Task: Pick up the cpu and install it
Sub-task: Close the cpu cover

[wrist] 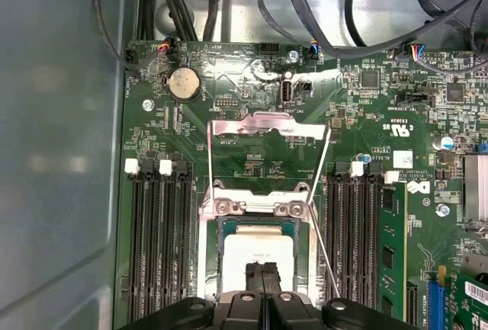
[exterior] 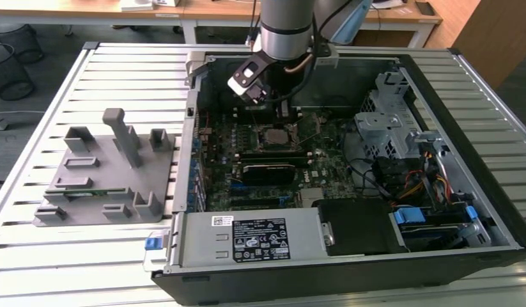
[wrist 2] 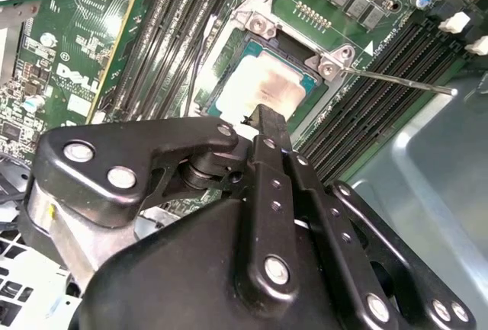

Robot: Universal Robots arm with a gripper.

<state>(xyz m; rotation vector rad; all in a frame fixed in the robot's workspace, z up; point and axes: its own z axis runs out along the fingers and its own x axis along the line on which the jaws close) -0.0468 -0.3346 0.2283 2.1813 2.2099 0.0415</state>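
Where closed jaws point — cpu (wrist 2: 267, 88) socketed.

One cpu (wrist: 258, 248), one hand (wrist: 261, 269), one fixture (exterior: 101, 179) (grey).

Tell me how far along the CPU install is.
The cpu lies in the socket, so placing looks done. The hand, fingers together, is right over it. The metal frame stands flipped open, lever unlatched: not yet clamped.
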